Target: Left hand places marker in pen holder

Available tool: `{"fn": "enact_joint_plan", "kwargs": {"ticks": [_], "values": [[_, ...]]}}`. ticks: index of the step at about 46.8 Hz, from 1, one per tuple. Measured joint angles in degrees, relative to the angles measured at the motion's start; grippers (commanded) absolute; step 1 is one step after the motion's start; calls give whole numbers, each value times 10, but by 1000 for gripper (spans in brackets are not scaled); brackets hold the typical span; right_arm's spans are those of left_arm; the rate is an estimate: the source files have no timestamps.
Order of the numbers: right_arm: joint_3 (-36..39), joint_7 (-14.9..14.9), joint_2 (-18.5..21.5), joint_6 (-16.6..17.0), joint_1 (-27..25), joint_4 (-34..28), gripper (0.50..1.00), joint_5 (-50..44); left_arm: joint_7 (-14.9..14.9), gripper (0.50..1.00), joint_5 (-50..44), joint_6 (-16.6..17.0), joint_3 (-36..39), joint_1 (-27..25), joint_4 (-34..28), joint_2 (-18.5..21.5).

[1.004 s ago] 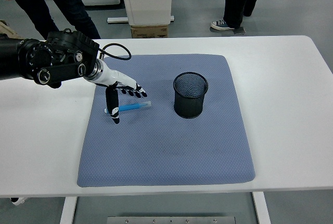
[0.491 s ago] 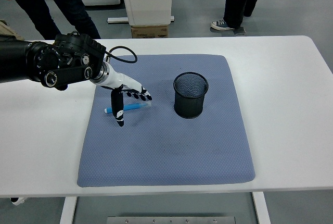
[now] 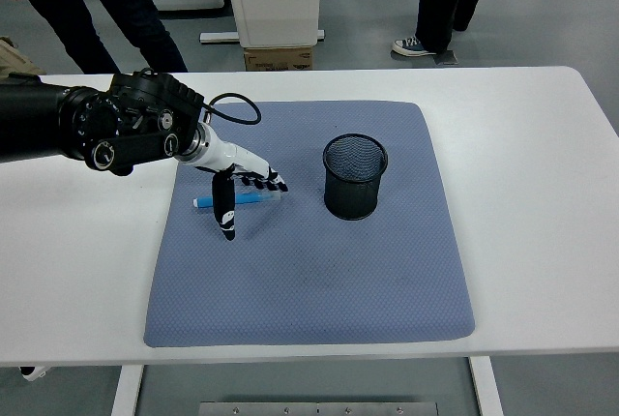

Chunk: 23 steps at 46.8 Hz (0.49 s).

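Right — left hand (image 3: 237, 189) spread open over the blue marker (image 3: 250, 199) near the mat's (image 3: 309, 281) left edge — no grip, pen holder (image 3: 354, 177) apart

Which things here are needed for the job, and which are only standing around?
Needed:
- left hand, fingers spread over the marker
- blue marker, lying on the mat
- black mesh pen holder, upright

Not needed:
- blue mat
- white table
- cardboard box on the floor behind
- people's legs at the top
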Motion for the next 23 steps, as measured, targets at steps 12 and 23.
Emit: {"fn": "enact_joint_plan", "kwargs": {"ticks": [12, 23], "values": [[0, 0, 0, 0, 0, 0, 1000, 0, -1, 1000, 0, 1, -5, 0, 0, -4], [0, 0, 0, 0, 0, 0, 1000, 0, -1, 1000, -1, -4, -6, 0, -2, -5]]}}
